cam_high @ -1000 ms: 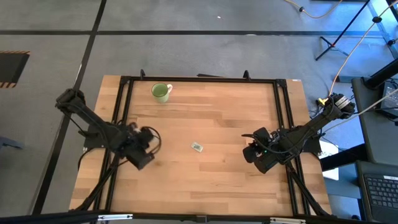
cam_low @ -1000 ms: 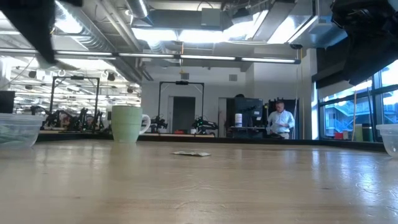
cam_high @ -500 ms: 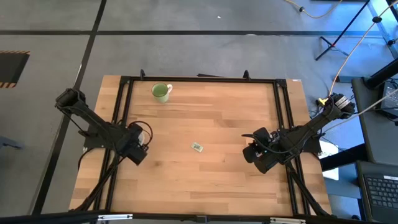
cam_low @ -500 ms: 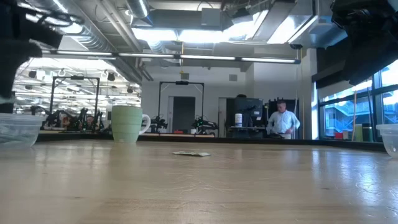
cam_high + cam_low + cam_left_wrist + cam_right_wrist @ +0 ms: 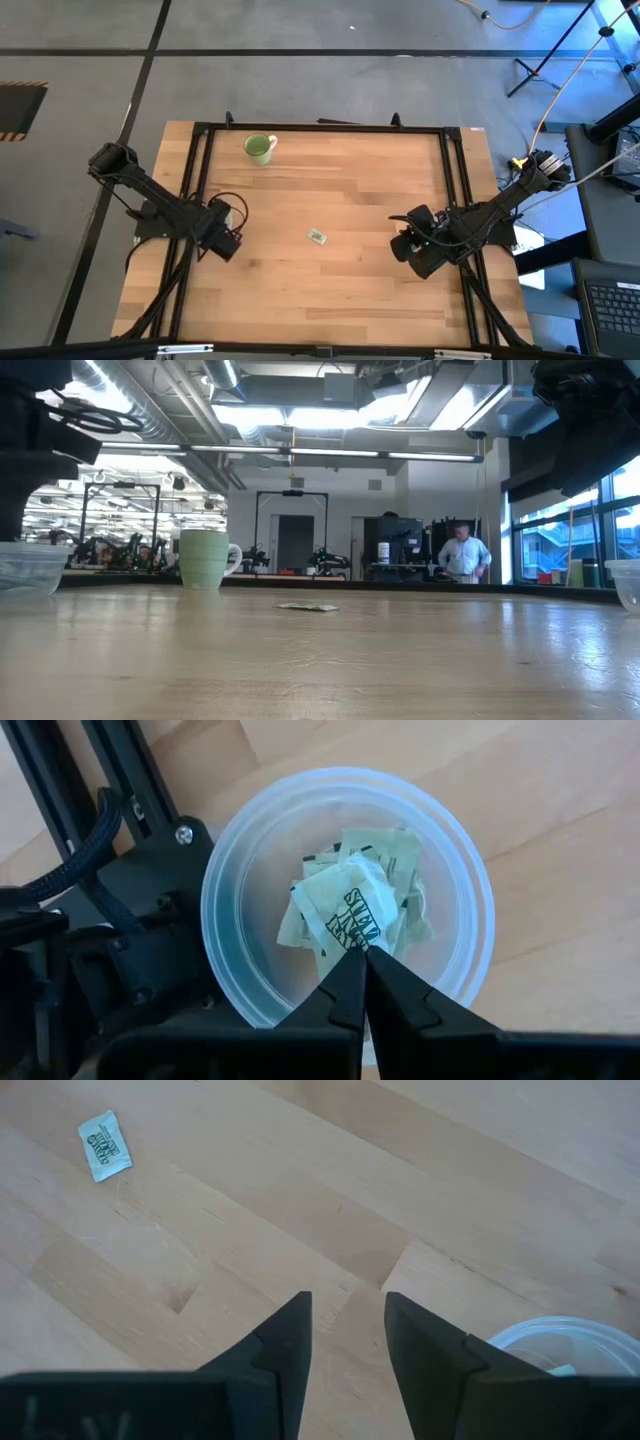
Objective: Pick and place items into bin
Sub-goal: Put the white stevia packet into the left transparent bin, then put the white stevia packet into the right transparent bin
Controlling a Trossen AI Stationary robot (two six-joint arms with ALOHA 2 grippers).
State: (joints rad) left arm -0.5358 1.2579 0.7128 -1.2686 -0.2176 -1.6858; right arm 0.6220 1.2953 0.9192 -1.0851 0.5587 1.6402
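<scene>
My left gripper (image 5: 362,960) is shut on a light green and white packet (image 5: 348,910) over a clear plastic bowl (image 5: 235,870) at the table's left edge, which holds several more packets (image 5: 400,860). In the high view the left gripper (image 5: 226,243) hides that bowl. One packet (image 5: 318,236) lies flat on the table's middle; it also shows in the low view (image 5: 308,606) and the right wrist view (image 5: 104,1145). My right gripper (image 5: 405,246) is open and empty above the table's right side, and its own view (image 5: 347,1330) shows bare wood between the fingers. My left gripper pinches the packet by one edge (image 5: 356,942) between its two shut fingertips. The fingers come from above, pointing down into the bowl. The packet sticks out past the fingertips over the other packets; whether it touches them I cannot tell.
A light green mug (image 5: 259,148) stands at the far left of the table and shows in the low view (image 5: 205,558). A second clear bowl (image 5: 560,1342) sits at the right edge by my right gripper. A black frame (image 5: 320,127) runs around the table. A person (image 5: 465,558) stands far behind.
My left gripper has gone toward the table's left edge and come down over the clear bowl, staying shut. My right arm has kept still.
</scene>
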